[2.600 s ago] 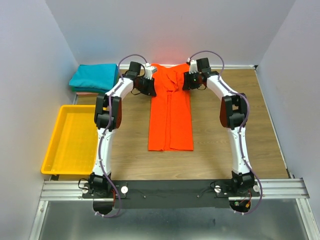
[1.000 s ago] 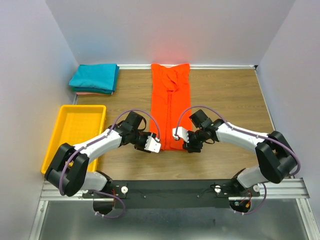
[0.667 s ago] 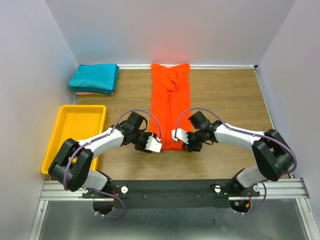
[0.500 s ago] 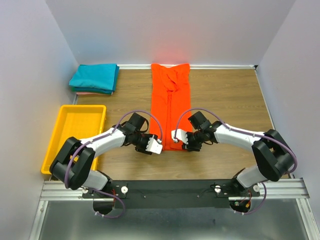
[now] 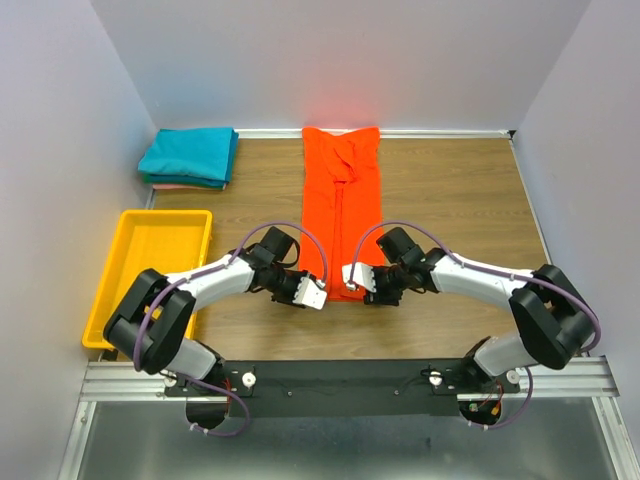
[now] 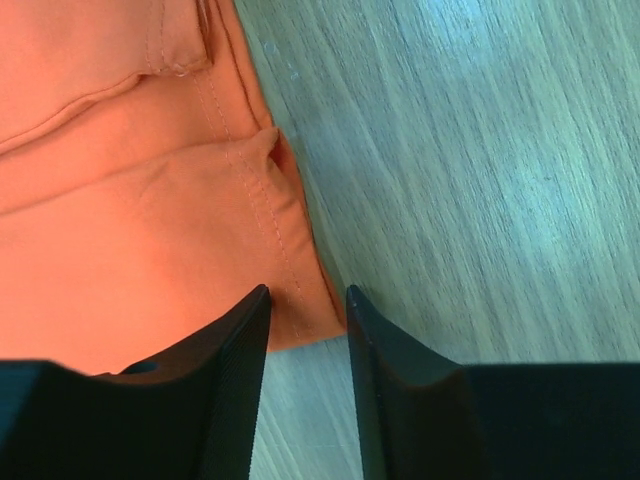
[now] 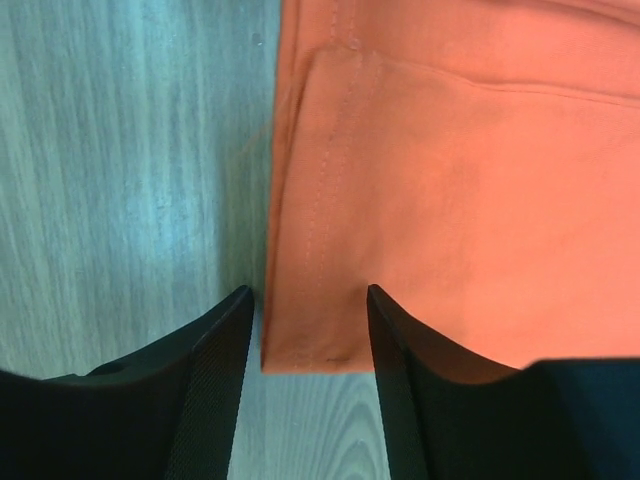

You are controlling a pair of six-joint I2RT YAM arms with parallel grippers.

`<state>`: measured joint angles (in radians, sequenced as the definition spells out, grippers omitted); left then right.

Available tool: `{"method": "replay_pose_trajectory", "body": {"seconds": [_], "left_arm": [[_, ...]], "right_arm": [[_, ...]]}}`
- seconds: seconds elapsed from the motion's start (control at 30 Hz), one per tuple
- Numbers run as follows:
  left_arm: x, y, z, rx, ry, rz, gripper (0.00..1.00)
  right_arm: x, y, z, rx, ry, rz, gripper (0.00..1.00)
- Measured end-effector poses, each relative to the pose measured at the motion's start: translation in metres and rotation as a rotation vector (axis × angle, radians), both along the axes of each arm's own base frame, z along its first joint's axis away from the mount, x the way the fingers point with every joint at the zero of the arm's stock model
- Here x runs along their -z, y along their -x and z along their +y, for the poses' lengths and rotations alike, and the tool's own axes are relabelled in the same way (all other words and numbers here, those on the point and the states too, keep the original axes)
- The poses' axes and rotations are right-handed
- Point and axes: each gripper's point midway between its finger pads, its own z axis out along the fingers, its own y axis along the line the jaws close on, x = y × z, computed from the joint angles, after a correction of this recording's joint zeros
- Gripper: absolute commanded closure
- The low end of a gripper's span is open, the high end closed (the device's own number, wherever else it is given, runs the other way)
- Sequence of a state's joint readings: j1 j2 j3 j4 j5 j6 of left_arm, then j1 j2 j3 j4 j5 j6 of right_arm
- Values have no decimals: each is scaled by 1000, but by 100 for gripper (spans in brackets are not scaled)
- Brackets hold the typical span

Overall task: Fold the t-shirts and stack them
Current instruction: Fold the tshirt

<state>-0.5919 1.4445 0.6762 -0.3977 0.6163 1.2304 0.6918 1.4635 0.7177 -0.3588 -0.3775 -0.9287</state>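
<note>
Now, compared with 2.6 s ago, both arms have left the far collar end of the orange-red t-shirt [image 5: 340,200] and are low at its near hem; in the last half second they have edged slightly closer. The shirt lies as a long lengthwise-folded strip down the middle of the table [image 5: 460,200].

I find the left end effector [image 6: 305,300] narrowly parted, with the hem's corner [image 6: 310,300] in the gap. The right end effector [image 7: 305,295] stands somewhat wider, its fingers astride the opposite hem corner [image 7: 300,350]. Neither has closed on the cloth, and I cannot tell whether the pads touch it.

The teal t-shirt [image 5: 190,152] sits folded in the far-left corner.
</note>
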Motion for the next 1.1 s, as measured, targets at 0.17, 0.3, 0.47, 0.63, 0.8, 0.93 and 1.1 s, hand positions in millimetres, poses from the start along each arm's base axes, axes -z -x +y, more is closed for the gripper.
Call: {"method": "replay_pose_trajectory", "body": {"seconds": [0.17,0.3,0.47,0.63,0.8,0.93,1.1], "left_arm": [[1,-2,-1,0,-3,5,63],[1,-5,-3,0,-4,7,70],[2,-8,-6,7,-11,11,88],[1,-8,-4,6,-29,26,100],[-13,-18,-6,-25,-26,36,100],[-33,-40,-7,-59,-1,1,100],[-43,-47,-1,-81,0,-4,100]], "right_arm": [[1,4,-1,-5,6,9,51],[3,4,1,-9,10,20,62],[5,1,5,-6,10,30,90],[3,-2,6,34,10,35,100],[-1,-3,1,100,40,53,99],[-18,-15,5,150,31,27,99],[-38,-23,8,185,6,-3,99]]}}
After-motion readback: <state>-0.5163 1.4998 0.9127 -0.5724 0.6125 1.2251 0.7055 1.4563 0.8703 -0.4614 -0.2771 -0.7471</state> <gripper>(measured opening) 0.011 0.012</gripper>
